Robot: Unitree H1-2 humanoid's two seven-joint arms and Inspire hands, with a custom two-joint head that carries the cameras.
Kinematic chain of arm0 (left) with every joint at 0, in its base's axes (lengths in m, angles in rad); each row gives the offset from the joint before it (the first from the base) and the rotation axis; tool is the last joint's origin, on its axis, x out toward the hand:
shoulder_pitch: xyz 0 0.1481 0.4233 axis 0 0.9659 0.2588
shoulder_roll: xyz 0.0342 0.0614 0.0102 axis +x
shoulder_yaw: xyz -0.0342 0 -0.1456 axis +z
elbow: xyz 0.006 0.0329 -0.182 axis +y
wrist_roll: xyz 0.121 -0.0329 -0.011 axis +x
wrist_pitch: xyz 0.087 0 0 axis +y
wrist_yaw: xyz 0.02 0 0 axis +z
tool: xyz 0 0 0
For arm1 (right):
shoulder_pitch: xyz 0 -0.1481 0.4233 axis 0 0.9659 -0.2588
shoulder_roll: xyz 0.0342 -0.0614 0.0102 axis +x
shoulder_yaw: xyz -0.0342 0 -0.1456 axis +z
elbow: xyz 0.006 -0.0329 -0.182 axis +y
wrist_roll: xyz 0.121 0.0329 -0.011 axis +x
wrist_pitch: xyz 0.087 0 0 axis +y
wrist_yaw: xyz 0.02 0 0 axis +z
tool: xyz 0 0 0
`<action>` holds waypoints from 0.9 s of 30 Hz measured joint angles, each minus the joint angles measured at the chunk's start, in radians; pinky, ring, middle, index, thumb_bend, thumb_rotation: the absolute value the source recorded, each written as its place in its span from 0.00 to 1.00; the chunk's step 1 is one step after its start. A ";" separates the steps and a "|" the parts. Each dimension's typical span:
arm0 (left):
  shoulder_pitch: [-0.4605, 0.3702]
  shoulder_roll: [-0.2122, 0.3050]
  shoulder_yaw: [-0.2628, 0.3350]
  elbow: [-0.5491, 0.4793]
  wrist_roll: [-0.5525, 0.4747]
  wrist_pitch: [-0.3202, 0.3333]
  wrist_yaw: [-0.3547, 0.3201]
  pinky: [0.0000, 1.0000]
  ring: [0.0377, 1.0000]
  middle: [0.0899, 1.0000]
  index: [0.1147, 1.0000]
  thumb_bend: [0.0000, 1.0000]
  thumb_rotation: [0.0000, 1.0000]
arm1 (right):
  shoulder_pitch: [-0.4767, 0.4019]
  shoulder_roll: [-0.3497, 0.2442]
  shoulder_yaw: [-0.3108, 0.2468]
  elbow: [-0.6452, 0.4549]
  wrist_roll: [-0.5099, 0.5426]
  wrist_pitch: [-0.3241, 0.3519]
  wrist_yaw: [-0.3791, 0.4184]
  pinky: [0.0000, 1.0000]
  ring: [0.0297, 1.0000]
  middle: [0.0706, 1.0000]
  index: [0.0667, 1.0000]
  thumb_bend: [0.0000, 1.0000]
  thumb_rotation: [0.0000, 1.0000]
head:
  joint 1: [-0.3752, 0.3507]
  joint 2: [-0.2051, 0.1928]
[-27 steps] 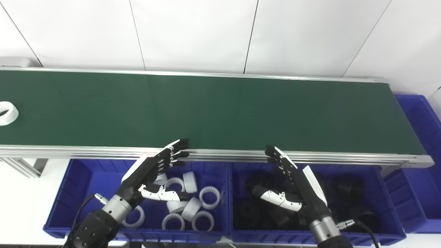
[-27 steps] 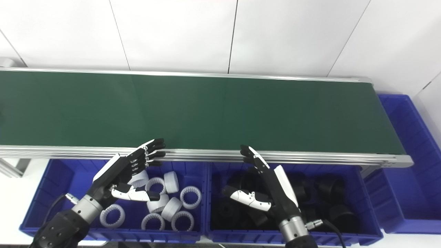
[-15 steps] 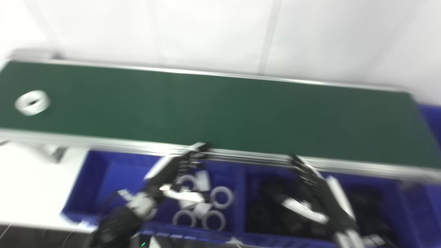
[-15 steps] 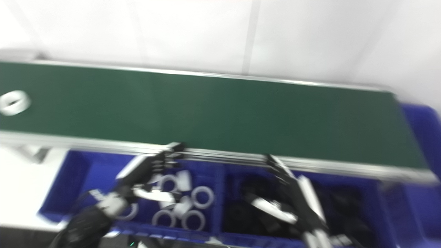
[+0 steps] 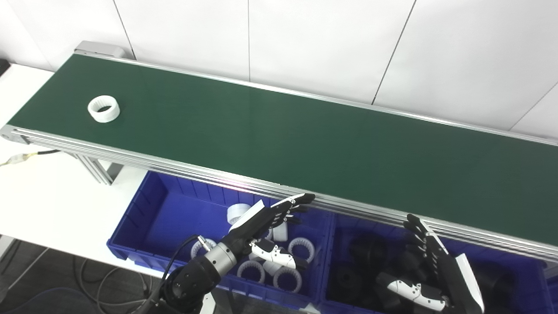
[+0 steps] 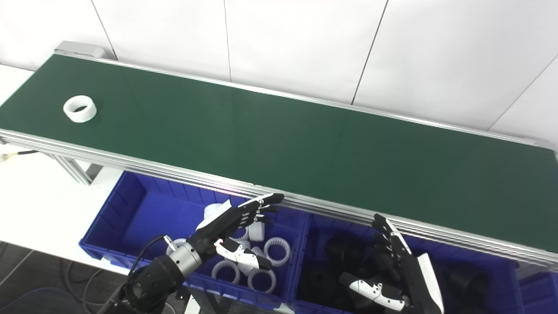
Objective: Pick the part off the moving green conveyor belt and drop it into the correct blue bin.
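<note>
A long green belt point(image 5: 305, 139) with silver side rails runs slantwise across the scene, in front of a white panelled wall point(image 5: 314, 43). A white toothed ring point(image 5: 103, 108) lies flat on the belt near its far left end, well apart from both hands. Below the belt's near rail stand two blue bins side by side. The left bin point(image 5: 144, 209) holds white rings point(image 5: 301, 247); the right bin point(image 6: 305, 279) holds black parts point(image 5: 364, 257). A white tabletop point(image 5: 43, 192) lies to the left of the belt's near rail, with a cable point(image 5: 26, 156) crossing it and dark floor below it. The left hand point(image 5: 266, 224) hovers over the left bin just under the belt's near rail, fingers spread, holding nothing. The right hand point(image 6: 403, 272) hangs over the right bin, also spread and holding nothing.
</note>
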 measured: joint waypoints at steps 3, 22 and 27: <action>0.000 0.000 0.000 0.008 0.000 -0.009 0.002 0.81 0.89 0.93 0.91 0.94 0.25 | 0.001 0.000 0.000 0.005 -0.001 -0.004 -0.001 0.78 0.84 0.87 0.91 0.66 0.17 | -0.008 -0.020; -0.019 0.000 -0.001 0.142 -0.003 -0.114 0.014 0.79 0.89 0.92 0.88 0.97 0.21 | -0.005 0.002 0.004 0.128 0.002 -0.115 -0.007 0.76 0.83 0.87 0.89 0.69 0.12 | -0.008 -0.169; -0.022 0.000 -0.001 0.149 -0.003 -0.126 0.014 0.77 0.87 0.91 0.88 0.97 0.22 | -0.009 0.004 0.003 0.136 0.012 -0.119 -0.008 0.76 0.83 0.88 0.89 0.70 0.09 | -0.006 -0.172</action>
